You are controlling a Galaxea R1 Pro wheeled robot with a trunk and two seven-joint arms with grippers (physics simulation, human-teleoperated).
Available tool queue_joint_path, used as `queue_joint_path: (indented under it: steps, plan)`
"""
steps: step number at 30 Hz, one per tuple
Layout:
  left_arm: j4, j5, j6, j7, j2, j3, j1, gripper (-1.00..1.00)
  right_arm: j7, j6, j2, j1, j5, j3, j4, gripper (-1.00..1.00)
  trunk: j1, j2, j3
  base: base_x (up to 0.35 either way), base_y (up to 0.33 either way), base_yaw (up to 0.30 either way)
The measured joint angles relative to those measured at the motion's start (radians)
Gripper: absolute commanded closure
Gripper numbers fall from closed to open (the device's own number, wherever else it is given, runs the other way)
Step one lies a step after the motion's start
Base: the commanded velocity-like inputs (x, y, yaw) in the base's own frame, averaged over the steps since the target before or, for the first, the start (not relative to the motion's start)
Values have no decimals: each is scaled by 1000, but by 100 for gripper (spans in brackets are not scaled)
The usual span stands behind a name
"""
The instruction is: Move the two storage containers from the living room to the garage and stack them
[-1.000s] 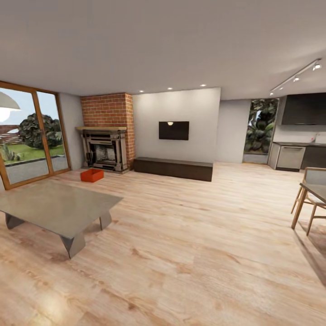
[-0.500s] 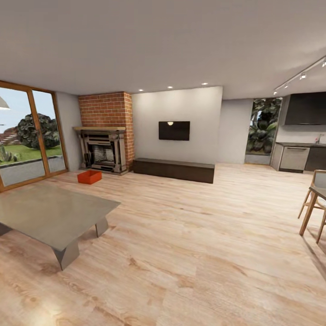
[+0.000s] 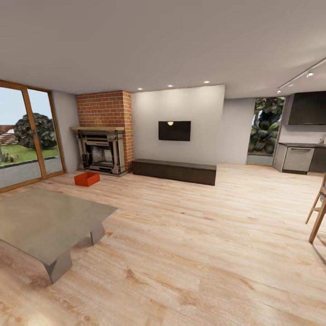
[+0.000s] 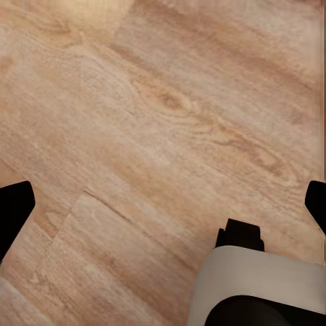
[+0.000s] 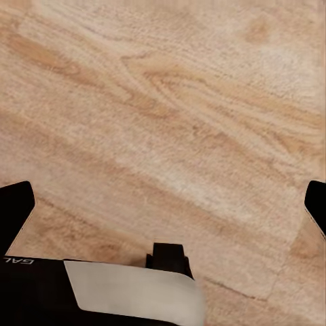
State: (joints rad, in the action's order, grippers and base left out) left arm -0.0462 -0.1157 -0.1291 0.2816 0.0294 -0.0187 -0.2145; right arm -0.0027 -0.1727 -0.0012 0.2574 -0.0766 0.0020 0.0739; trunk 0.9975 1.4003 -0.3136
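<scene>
Still in the living room: one orange-red storage container sitting on the wood-plank floor just in front of the fireplace, well apart from the robot, beyond the low grey coffee table. Second container not spotted from here. Left gripper and right gripper both spread wide, empty, hanging over bare planks. Best to roll forward, passing right of the table's corner, then stop square to the box's long side before lowering either arm toward it.
</scene>
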Motion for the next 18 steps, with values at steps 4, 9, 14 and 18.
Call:
queue_joint_path:
  steps: [4,9,14,18]
  plan:
    - [0,0,0,0,0,0,0,-100,0,0,0,0,0,0,0,-100,0,0,0,341,0,0]
    - [0,0,0,0,0,0,0,-100,0,0,0,0,0,0,0,-100,0,0,0,341,0,0]
    - [0,0,0,0,1,0,0,-100,0,0,0,0,0,0,0,-100,0,0,0,341,0,0]
    - [0,0,0,0,0,0,0,-100,0,0,0,0,0,0,0,-100,0,0,0,341,0,0]
